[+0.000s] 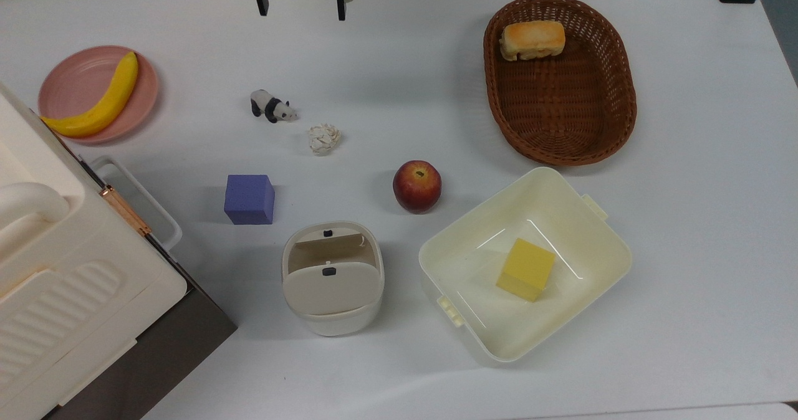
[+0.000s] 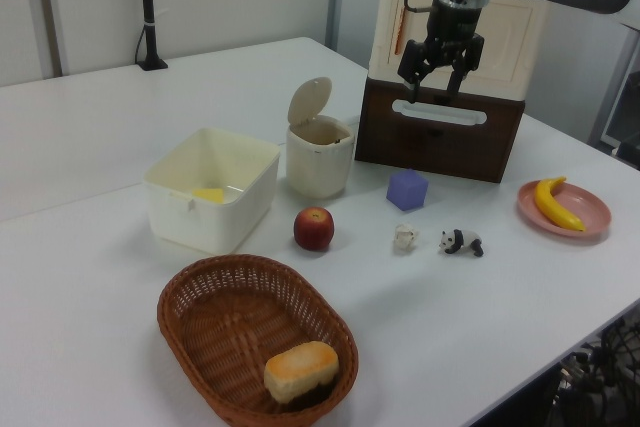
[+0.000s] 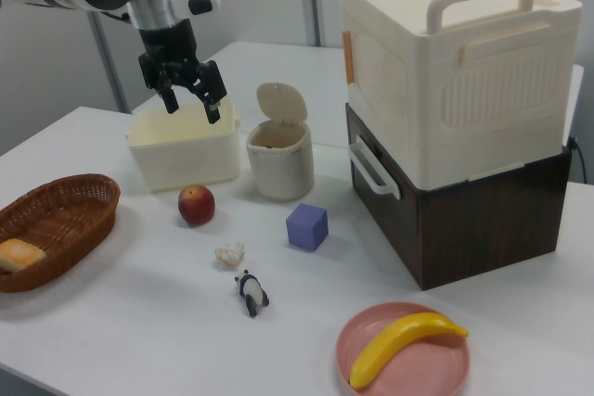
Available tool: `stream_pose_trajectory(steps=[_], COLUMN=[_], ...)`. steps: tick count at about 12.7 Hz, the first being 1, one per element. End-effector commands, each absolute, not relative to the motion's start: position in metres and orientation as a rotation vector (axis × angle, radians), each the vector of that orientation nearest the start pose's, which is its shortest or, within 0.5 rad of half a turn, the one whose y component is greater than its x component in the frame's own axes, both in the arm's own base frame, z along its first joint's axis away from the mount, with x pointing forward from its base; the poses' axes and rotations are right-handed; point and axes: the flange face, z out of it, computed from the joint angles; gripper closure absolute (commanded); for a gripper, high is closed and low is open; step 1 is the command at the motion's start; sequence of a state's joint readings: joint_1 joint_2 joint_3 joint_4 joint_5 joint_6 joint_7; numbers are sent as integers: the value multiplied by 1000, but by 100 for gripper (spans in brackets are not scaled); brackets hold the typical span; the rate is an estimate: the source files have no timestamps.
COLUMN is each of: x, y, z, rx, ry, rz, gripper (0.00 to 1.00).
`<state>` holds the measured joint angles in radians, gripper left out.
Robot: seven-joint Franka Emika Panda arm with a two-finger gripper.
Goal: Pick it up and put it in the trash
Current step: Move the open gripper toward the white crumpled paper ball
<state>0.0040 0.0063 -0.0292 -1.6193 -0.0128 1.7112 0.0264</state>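
Gripper (image 1: 300, 7) is hanging spread and empty at the top edge of the top view, high over the white table (image 1: 686, 220); in the right view it is sitting upper left (image 3: 191, 103), in the left view upper right (image 2: 434, 87). Paper ball (image 1: 323, 139) is lying on the table near the middle of the top view, between the panda figurine (image 1: 272, 106) and the apple (image 1: 417, 186), touching neither. Trash bin (image 1: 332, 278) is standing lower centre, flap tilted up, beside the purple cube (image 1: 249, 199) and the square tub (image 1: 561, 214) holding a yellow block (image 1: 525, 269). Wicker basket (image 1: 561, 127) with bread (image 1: 532, 40) is sitting upper right. Pink plate (image 1: 75, 71) with a banana (image 1: 100, 102) is sitting upper left. Big cream box (image 3: 445, 62) is resting on a dark cabinet (image 3: 483, 220). Pale wall panels are showing behind the table in the left view.
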Motion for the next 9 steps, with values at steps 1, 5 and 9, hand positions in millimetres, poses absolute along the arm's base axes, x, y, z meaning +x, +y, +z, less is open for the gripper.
stream_pose_trajectory(steps=[1, 5, 9], x=[565, 560, 551], y=[-14, -2, 12], z=[615, 603, 590], rx=[-3152, -3151, -3147], ry=[50, 38, 38], rz=[-111, -11, 142], gripper=[0, 0, 0])
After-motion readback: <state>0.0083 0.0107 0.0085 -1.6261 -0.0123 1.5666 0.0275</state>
